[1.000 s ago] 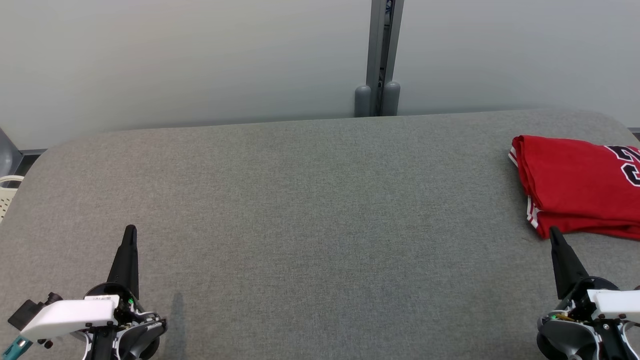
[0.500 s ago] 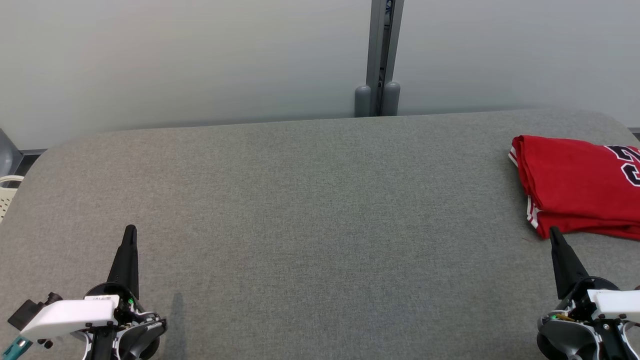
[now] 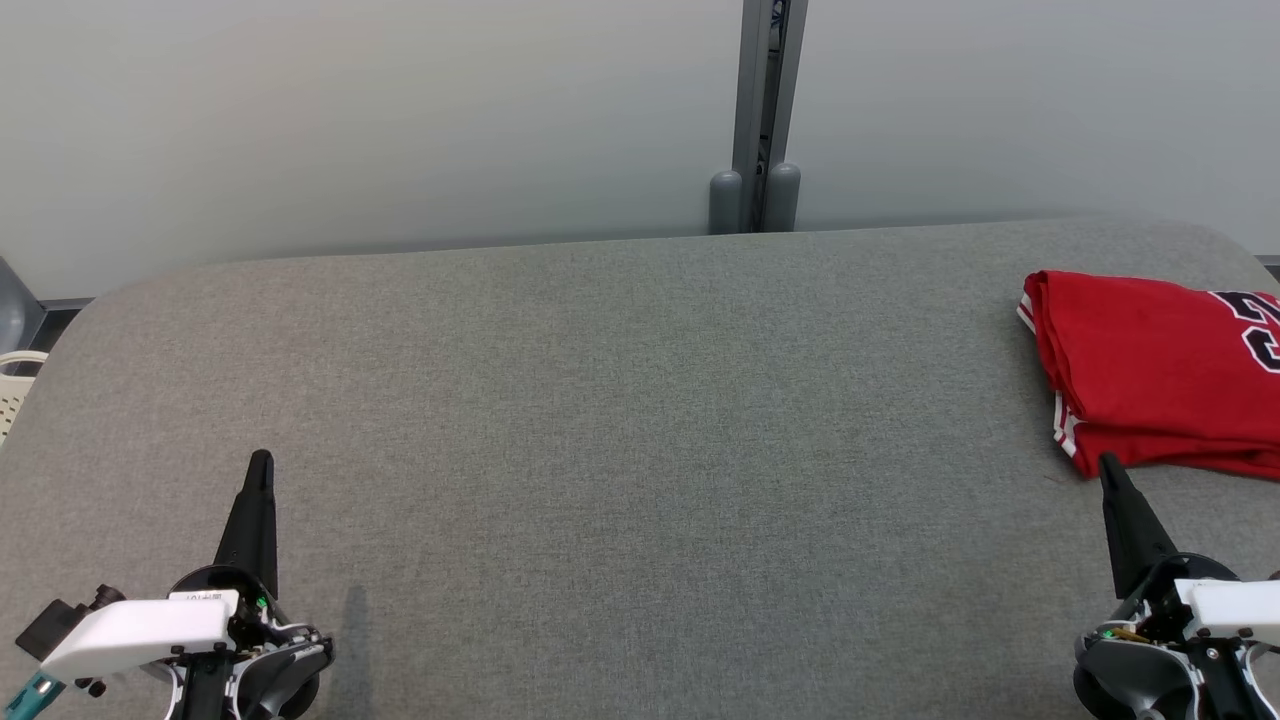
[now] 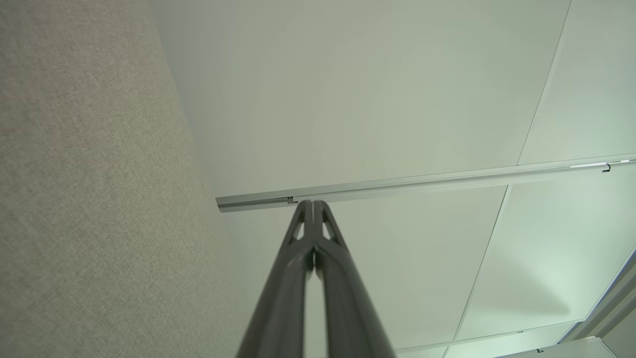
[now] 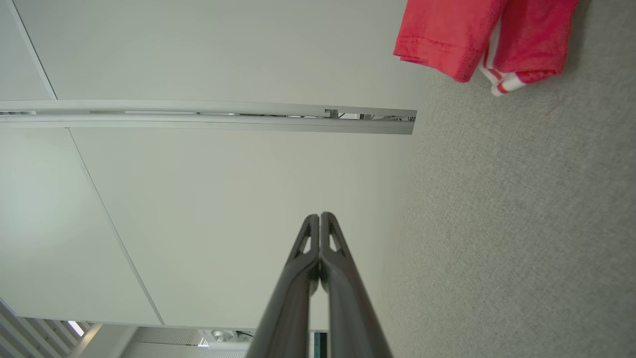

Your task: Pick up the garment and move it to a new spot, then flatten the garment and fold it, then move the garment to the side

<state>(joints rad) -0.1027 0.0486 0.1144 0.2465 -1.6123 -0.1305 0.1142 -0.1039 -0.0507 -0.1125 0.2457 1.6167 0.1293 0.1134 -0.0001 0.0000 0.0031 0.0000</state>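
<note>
Grey table [image 3: 620, 420] spreads between left tool [image 3: 260, 460] and right tool [image 3: 1106, 464], both pinched shut; garment [image 3: 1150, 370] hugs right edge.

Surface: the worktop [image 3: 640, 400] is covered in grey woven fabric, and its far corners are rounded.
Load: a red garment [image 3: 1150, 370] is laid folded on the right side of the worktop, toward the far edge, and is cut off by the right border of the head view.
Layers: several folded layers are stacked, with the near edge slightly uneven.
Trim: white-and-red striped edging is seen at the garment's left side.
Print: part of a black, white-outlined numeral is seen on the top layer.
</note>
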